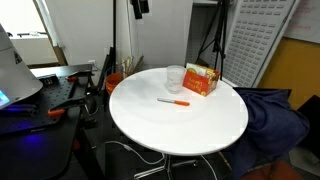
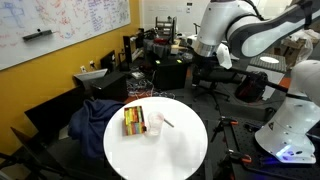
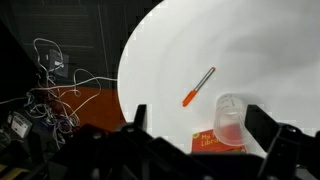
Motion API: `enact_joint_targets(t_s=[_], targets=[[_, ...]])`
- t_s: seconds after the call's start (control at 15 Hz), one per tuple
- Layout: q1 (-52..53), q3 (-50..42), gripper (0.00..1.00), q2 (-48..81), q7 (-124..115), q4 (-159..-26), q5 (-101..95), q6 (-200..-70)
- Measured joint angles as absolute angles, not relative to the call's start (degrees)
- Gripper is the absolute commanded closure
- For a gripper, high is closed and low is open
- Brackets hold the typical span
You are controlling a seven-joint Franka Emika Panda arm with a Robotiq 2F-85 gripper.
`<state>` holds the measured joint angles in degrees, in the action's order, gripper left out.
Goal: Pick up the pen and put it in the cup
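Two dark fingers (image 3: 138,118) of the gripper (image 3: 196,112) are standing wide apart at the bottom of the wrist view, gripping nothing and cutting off the lower part of the orange box (image 3: 212,143). The pen (image 3: 199,87) is lying flat on the white table (image 3: 270,60), near the clear cup (image 3: 230,120) but apart from it. It is showing an orange end and a paler, greyish shaft. In the second exterior view it is appearing only as a thin sliver.

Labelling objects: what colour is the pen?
The pen is orange-red with a paler section; wrist view shows it best.
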<state>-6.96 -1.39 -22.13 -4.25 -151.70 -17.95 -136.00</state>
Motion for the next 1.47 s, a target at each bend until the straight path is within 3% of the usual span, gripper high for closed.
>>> enact_joint_targets(t_s=[0.67, 1.2, 1.47], targets=[[-16.1, 6.1, 0.0, -17.1, -37.6, -157.0, -26.6, -152.6], [-22.7, 9.0, 0.0, -12.9, -66.2, -156.6, -46.4, -153.0], [-22.7, 9.0, 0.0, -12.4, -66.8, -156.6, -46.9, -153.0]])
